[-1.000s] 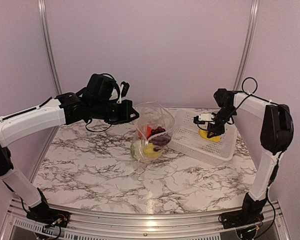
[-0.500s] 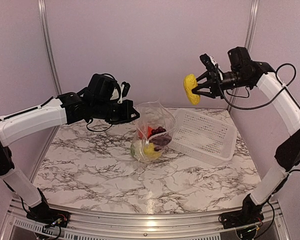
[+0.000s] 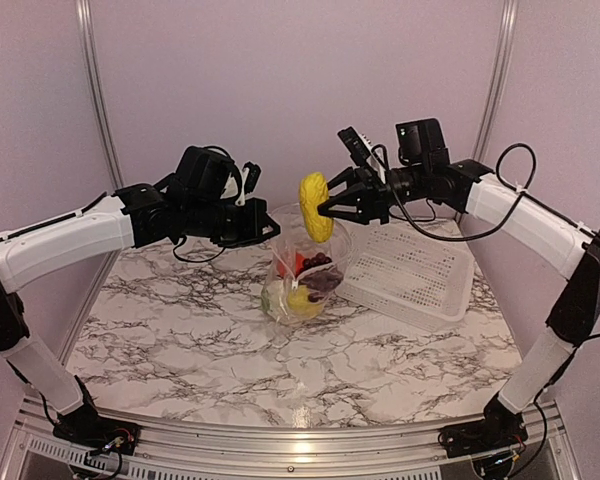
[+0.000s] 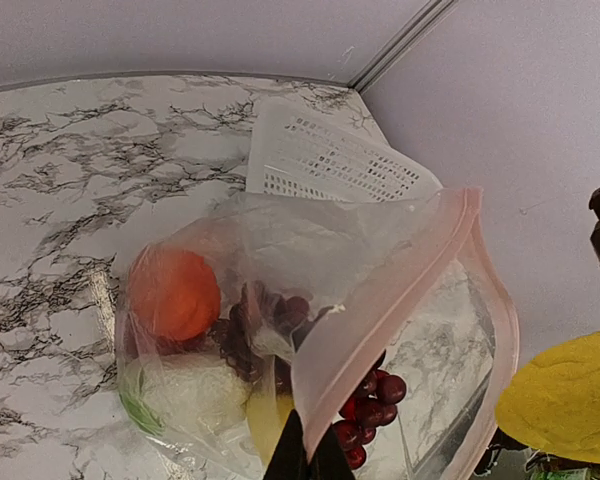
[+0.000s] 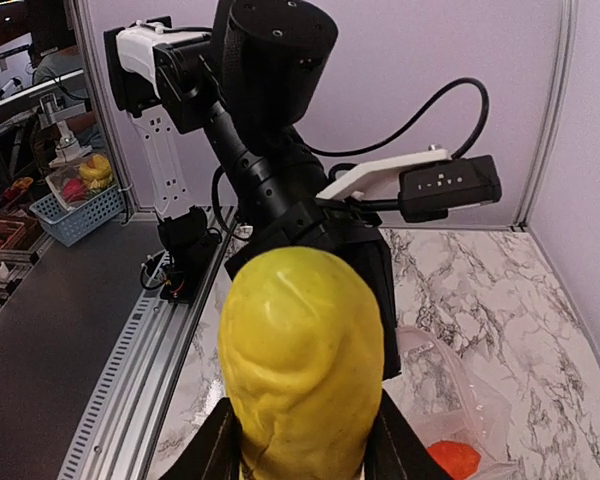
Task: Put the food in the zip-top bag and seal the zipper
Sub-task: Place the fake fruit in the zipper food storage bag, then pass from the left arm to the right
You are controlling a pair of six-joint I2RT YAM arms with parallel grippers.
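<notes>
The clear zip-top bag (image 3: 305,262) stands open in the middle of the marble table. Inside it are a red piece, a dark purple grape bunch (image 4: 370,410), white cauliflower (image 4: 185,392), an orange piece (image 4: 173,292) and a yellow piece. My left gripper (image 3: 263,229) is shut on the bag's pinkish mouth edge (image 4: 380,310) and holds it up. My right gripper (image 3: 325,208) is shut on a yellow food piece (image 3: 314,206) and holds it in the air just above the bag's mouth. The same piece fills the right wrist view (image 5: 302,360).
A white perforated basket (image 3: 410,272) lies at the right of the bag, with nothing showing in it. The left arm (image 5: 280,130) stands close opposite the right gripper. Walls and metal posts close the back and sides.
My right gripper lifted the yellow piece out of the basket, raised it high, then carried it left and down to just above the bag's mouth. The left arm and bag have not moved.
</notes>
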